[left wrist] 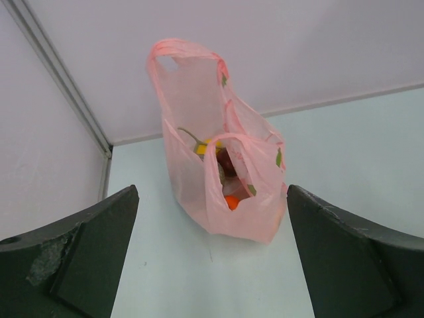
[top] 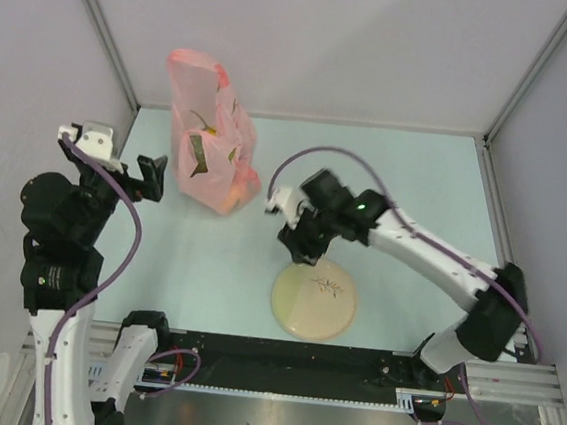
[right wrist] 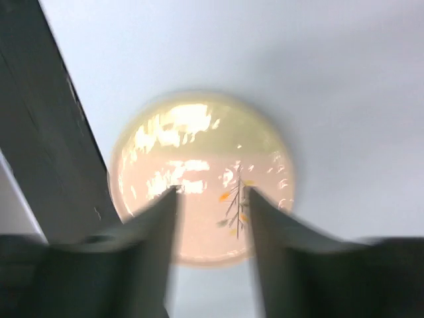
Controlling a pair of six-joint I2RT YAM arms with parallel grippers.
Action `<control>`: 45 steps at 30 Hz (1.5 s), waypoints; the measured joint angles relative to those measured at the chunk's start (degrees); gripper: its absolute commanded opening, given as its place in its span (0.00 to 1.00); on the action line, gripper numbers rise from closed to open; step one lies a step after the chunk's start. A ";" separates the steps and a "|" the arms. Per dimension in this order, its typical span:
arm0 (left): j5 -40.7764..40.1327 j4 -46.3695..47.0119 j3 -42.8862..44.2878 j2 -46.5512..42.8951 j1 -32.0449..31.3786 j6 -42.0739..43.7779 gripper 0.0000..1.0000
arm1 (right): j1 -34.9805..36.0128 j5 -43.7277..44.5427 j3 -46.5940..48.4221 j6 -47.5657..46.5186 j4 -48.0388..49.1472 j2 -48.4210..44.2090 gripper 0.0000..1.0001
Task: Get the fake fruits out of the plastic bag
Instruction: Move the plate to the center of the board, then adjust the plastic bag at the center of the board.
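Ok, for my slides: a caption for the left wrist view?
Open left hand faces the upright pink bag, fruits visible inside.

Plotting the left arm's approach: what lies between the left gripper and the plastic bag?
Nothing: only bare table separates the open left gripper from the plastic bag, clearest in the left wrist view.

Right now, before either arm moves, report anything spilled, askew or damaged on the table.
Nothing stands out. The plastic bag stands upright at the back left with the fake fruits inside, none spilled. The plate lies flat and bare. The left end effector and right end effector are open, empty.
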 measured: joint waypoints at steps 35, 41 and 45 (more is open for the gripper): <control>-6.03 4.79 11.61 20.04 0.52 -11.52 1.00 | 2.47 20.41 51.74 13.84 39.45 38.80 0.83; -3.67 4.83 12.02 20.04 0.59 -13.62 1.00 | 3.52 18.36 56.68 20.11 40.63 41.44 0.81; -3.28 4.81 12.04 20.06 0.61 -14.21 1.00 | 3.76 19.71 57.55 24.41 41.09 44.26 0.80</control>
